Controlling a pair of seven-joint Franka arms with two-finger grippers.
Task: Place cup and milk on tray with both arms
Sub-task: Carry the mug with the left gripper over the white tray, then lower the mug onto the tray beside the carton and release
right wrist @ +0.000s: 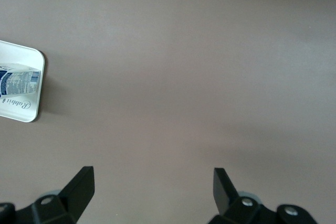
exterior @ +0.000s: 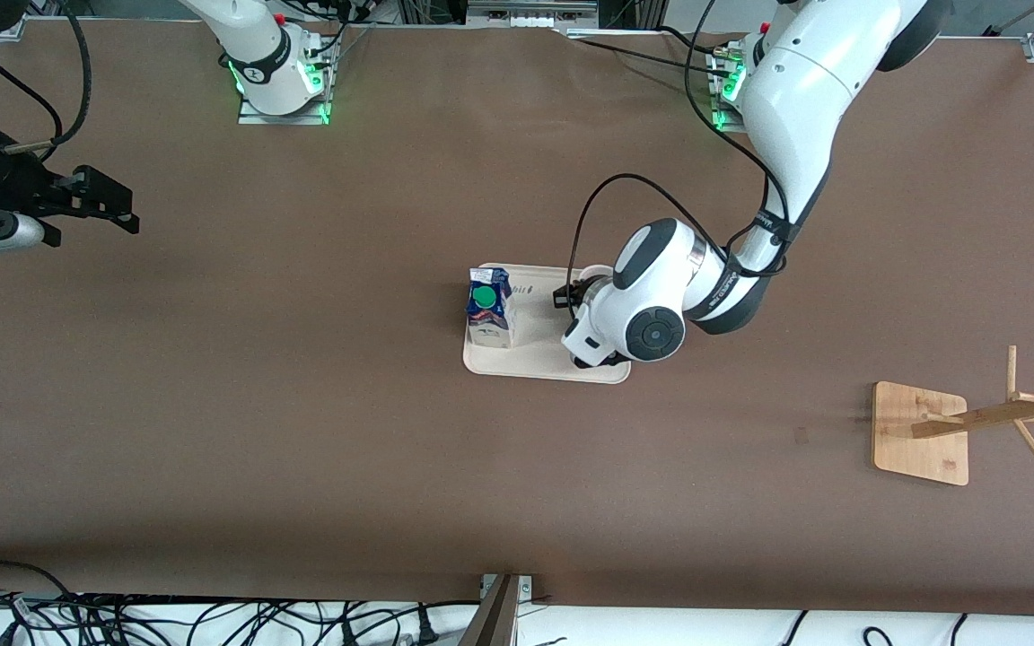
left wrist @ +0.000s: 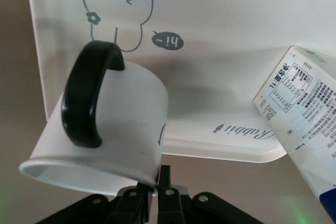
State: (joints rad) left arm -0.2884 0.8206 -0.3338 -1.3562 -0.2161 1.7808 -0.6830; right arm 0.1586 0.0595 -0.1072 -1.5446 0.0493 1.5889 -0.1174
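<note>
The cream tray (exterior: pixel 539 345) lies mid-table. The milk carton (exterior: pixel 490 309) stands upright on the tray's end toward the right arm. My left gripper (exterior: pixel 575 296) is low over the tray's other end, mostly hidden under its wrist. In the left wrist view it (left wrist: pixel 156 179) is shut on the rim of the white cup (left wrist: pixel 121 124), which is tilted with its black handle (left wrist: pixel 86 98) showing, over the tray (left wrist: pixel 236 51) beside the carton (left wrist: pixel 310 124). I cannot tell whether the cup touches the tray. My right gripper (exterior: pixel 104 202) waits open and empty (right wrist: pixel 152 187) over bare table at the right arm's end.
A wooden rack with a square base (exterior: pixel 921 431) and slanted pegs (exterior: pixel 1020 408) stands toward the left arm's end, nearer the front camera than the tray. Cables (exterior: pixel 212 619) run along the table's front edge. The tray corner with the carton (right wrist: pixel 18 85) shows in the right wrist view.
</note>
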